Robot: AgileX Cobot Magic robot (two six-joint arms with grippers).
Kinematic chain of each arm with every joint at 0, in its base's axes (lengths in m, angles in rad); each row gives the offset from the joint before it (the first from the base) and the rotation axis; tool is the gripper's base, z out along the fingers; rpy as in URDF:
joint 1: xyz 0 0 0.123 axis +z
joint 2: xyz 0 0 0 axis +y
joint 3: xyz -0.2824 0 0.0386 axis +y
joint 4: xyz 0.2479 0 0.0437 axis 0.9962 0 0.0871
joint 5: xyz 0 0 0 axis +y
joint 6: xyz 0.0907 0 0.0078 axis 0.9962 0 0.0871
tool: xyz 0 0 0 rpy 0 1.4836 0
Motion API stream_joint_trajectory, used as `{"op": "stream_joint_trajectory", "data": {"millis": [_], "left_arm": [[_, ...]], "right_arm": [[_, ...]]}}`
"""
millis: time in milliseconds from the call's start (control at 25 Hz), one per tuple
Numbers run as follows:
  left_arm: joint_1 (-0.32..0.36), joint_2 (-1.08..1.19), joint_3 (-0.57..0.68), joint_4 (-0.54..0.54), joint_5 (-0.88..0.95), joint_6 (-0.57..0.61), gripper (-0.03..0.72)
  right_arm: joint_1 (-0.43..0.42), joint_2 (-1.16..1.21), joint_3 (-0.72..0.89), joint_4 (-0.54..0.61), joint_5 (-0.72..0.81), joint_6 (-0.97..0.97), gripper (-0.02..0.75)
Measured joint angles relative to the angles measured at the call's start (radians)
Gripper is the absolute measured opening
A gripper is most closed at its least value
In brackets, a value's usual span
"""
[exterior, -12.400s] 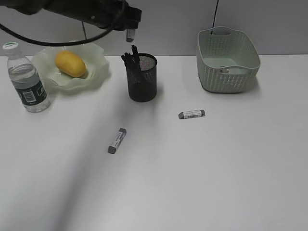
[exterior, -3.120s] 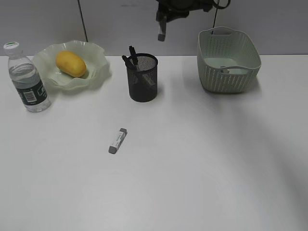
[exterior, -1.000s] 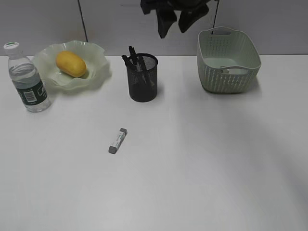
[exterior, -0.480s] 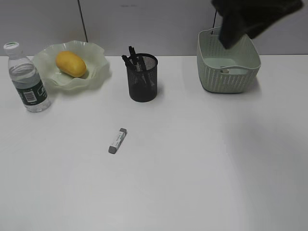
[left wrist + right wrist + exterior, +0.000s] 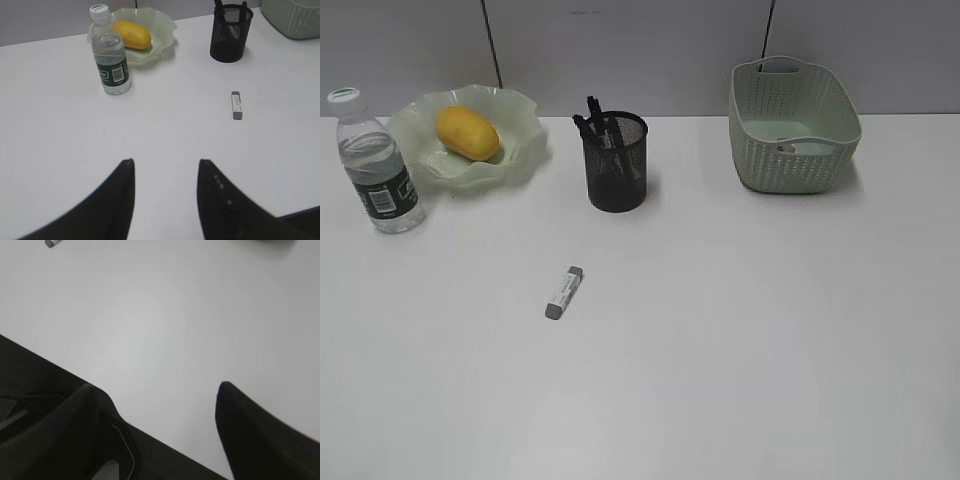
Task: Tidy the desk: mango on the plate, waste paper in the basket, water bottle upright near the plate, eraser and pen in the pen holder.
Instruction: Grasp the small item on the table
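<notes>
Across the whole exterior view runs the white desk, with neither arm in sight. At its far right stands the basket; a pale scrap lies inside, too small to tell if it is the waste paper. Far left sits the plate with the mango on it, and just beside the plate the bottle stands upright. Between plate and basket stands the pen holder, dark pens sticking up from it. Nearer the camera, well apart from the holder, lies one eraser flat on the desk.

Only the wrist views show the grippers. The left gripper hangs over the near desk, jaws about half open and holding nothing. The right gripper hovers at the desk's near edge, agape and likewise empty; the eraser barely shows in its top left corner.
</notes>
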Motion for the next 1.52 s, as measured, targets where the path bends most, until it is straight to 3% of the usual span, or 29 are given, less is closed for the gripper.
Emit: {"op": "stream_joint_trajectory", "data": {"millis": [480,960,1240,1520], "left_arm": [[0.0,0.0,0.0,-0.007,0.0,0.0,0.319],[0.0,0.029,0.0,-0.038,-0.018,0.0,0.329],[0.0,0.293,-0.062,-0.092,-0.116,0.0,0.467],[0.0,0.694,-0.208,-0.175,-0.133,0.0,0.486]], "right_arm": [[0.0,-0.554,0.295,-0.063,-0.09,0.0,0.582],[0.0,-0.613,0.412,-0.065,-0.099,0.009,0.573],[0.0,-0.613,0.414,-0.065,-0.103,0.013,0.549],[0.0,-0.613,0.414,-0.065,-0.104,0.015,0.547]]}}
